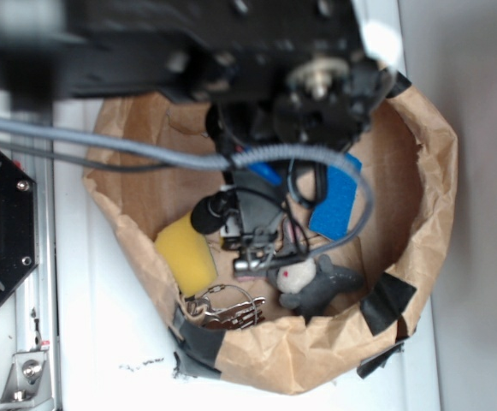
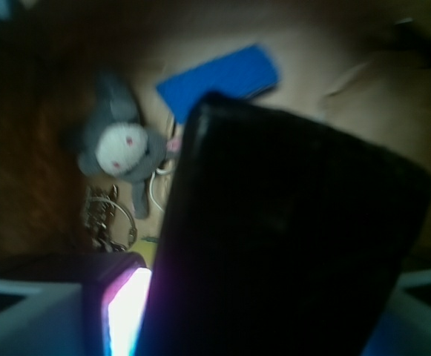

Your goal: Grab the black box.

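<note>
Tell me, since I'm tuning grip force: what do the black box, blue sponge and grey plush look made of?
Black box: hard, matte, probably plastic; a faint sheen runs along its edges. Blue sponge: flat dull slab, apparently foam. Grey plush: soft fuzzy fabric with a pale face. The wrist view is blurred, so these are best guesses.

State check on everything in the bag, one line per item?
black box: fills the wrist view, tilted, off the bag floor; looks held
pincer: down inside the bag; jaws hidden, open or shut unclear
paper bag: open, rim rolled down, taped
blue sponge: flat on the floor
yellow sponge: leaning at the bag wall
grey plush: lying face up
keys: loose on the floor
</note>
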Controlling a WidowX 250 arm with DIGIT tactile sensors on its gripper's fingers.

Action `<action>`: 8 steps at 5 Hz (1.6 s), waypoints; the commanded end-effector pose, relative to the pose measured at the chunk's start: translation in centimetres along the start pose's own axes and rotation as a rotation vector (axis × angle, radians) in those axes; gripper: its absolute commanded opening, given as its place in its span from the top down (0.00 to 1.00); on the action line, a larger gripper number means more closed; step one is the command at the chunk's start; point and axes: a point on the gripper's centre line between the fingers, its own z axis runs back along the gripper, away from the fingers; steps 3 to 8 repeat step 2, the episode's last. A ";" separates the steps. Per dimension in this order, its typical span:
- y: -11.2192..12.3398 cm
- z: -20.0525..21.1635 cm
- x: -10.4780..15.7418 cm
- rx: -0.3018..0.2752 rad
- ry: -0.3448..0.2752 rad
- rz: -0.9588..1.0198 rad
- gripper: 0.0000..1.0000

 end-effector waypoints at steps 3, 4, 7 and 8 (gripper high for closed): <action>-0.1 2.6 3.0 0.039 -0.075 0.055 1.00; -0.1 2.6 3.0 0.039 -0.075 0.055 1.00; -0.1 2.6 3.0 0.039 -0.075 0.055 1.00; -0.1 2.6 3.0 0.039 -0.075 0.055 1.00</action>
